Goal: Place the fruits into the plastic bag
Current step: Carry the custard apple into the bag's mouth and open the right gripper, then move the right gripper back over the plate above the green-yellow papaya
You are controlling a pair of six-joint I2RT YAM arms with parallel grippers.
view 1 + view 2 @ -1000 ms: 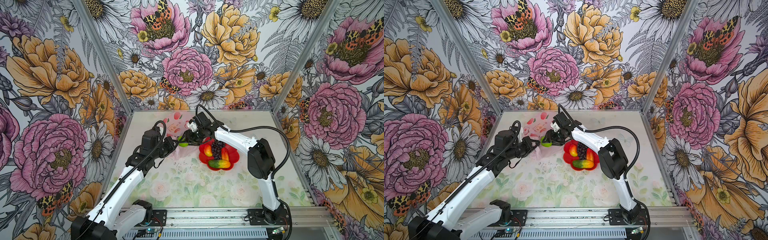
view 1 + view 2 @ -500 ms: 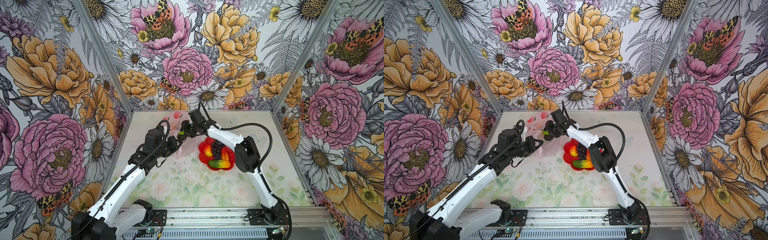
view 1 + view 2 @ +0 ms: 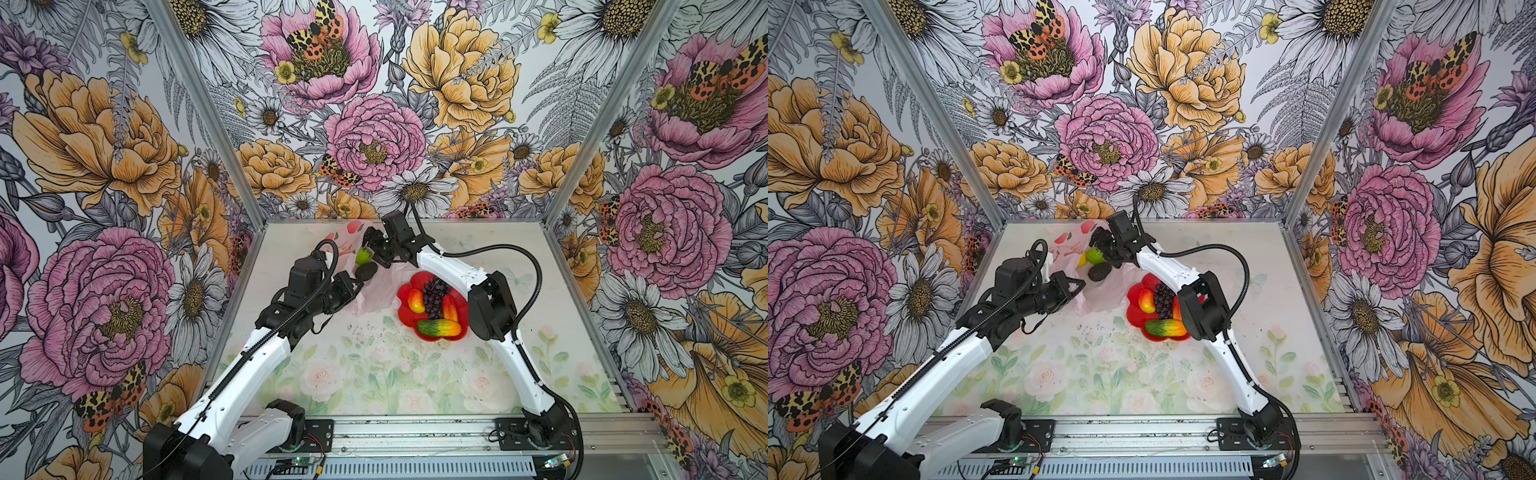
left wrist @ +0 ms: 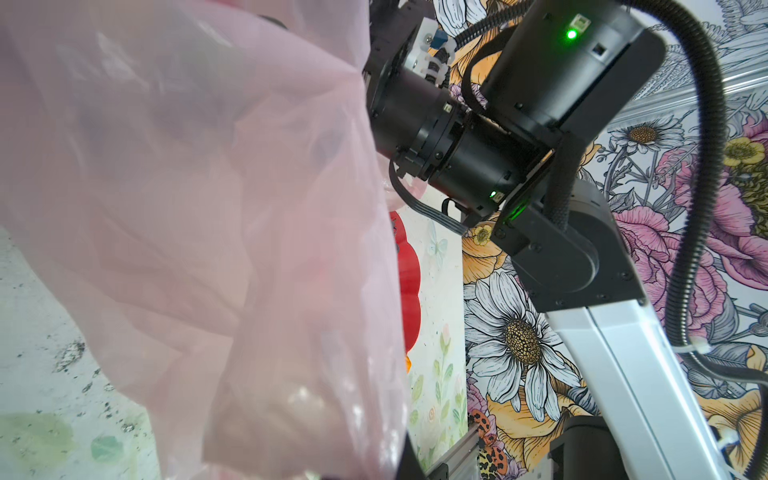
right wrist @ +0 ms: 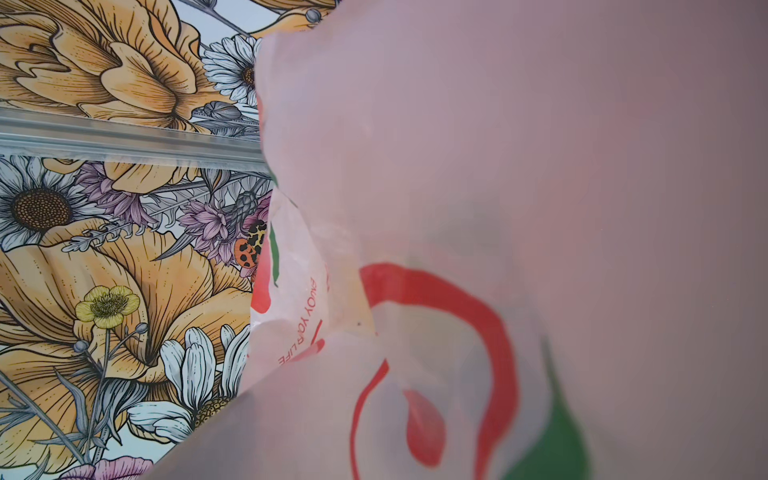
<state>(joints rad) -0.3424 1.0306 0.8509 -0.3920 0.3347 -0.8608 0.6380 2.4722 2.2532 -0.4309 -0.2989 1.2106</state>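
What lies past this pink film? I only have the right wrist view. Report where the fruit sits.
Observer: A lime and a dark avocado sit at the bag opening, beside the right end effector.
Operator: Count what's on the plate.
Observer: Four pieces lie on the red plate: grapes, a mango and two red-yellow fruits.
Operator: Check the left arm.
Observer: The left end effector is shut on the bag's near edge.
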